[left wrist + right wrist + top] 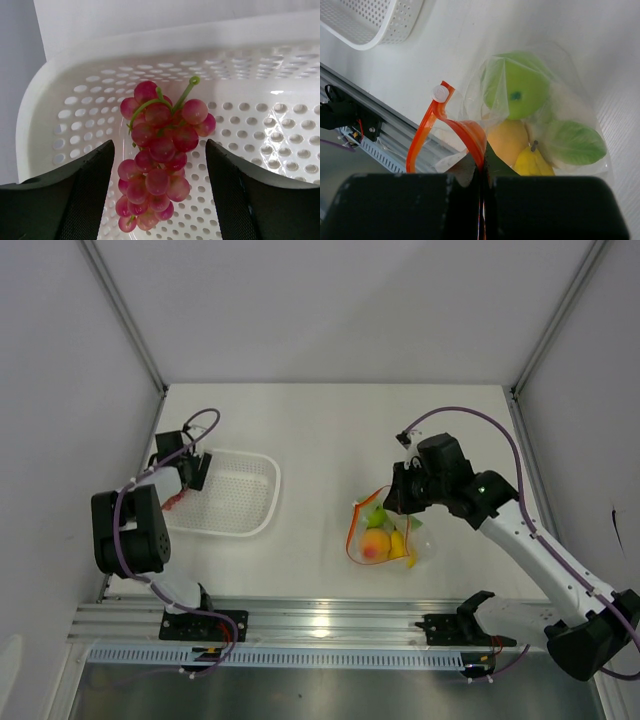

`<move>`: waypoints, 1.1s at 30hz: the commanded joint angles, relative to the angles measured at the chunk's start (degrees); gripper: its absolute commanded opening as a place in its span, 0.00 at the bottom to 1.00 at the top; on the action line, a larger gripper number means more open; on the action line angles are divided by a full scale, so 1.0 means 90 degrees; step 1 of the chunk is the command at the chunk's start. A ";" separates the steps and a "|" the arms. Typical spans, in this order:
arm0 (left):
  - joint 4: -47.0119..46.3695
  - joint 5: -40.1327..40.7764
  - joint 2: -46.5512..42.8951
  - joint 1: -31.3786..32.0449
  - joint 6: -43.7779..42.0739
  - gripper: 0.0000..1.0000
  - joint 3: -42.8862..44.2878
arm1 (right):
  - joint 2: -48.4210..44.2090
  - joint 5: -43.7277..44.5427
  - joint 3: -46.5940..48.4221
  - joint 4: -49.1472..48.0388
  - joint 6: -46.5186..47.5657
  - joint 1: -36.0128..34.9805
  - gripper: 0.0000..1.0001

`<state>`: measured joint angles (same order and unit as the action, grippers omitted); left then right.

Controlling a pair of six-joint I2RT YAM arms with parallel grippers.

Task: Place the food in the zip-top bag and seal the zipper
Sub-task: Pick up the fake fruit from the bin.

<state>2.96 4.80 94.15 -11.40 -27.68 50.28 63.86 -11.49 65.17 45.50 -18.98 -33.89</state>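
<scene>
The clear zip-top bag [385, 535] lies right of centre and holds a green apple [520, 87], an orange [507, 140] and a yellow piece [532, 162]. My right gripper [482, 172] is shut on the bag's red-orange zipper [455, 125] at the mouth, holding it up; it also shows in the top view [398, 502]. A bunch of red-purple grapes [157, 160] lies in the white perforated basket [60, 110]. My left gripper [157, 187] is open, one finger on each side of the grapes, not touching them; it shows in the top view [190, 472].
The white basket [250, 502] stands at the left of the table. An aluminium rail [320, 620] runs along the near edge. Frame posts and grey walls close in the left, right and back sides.
</scene>
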 commanded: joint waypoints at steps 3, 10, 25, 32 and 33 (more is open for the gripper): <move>0.0081 -0.0396 0.0232 -0.0120 -0.0117 0.74 0.0390 | 0.0073 -0.0013 0.0074 -0.0065 0.0049 0.0025 0.00; -0.0124 -0.0445 0.0398 -0.0159 -0.0049 0.72 0.0331 | 0.0122 -0.0003 0.0064 -0.0094 -0.0010 0.0025 0.00; -0.0232 -0.0484 0.0389 -0.0267 0.0195 0.50 0.0126 | 0.0190 -0.0013 0.0122 -0.0094 -0.0068 -0.0004 0.00; -0.0095 -0.0650 0.0252 -0.0267 0.0400 0.35 0.0106 | 0.0122 0.0007 0.0191 -0.0094 -0.0137 -0.0053 0.00; -0.0075 -0.0641 0.0184 -0.0267 0.0429 0.34 0.0097 | 0.0131 0.0026 0.0210 -0.0075 -0.0137 -0.0063 0.00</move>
<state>2.02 1.21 97.71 -13.06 -25.71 51.86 65.63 -11.46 65.17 45.45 -19.81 -34.04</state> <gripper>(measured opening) 0.357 0.002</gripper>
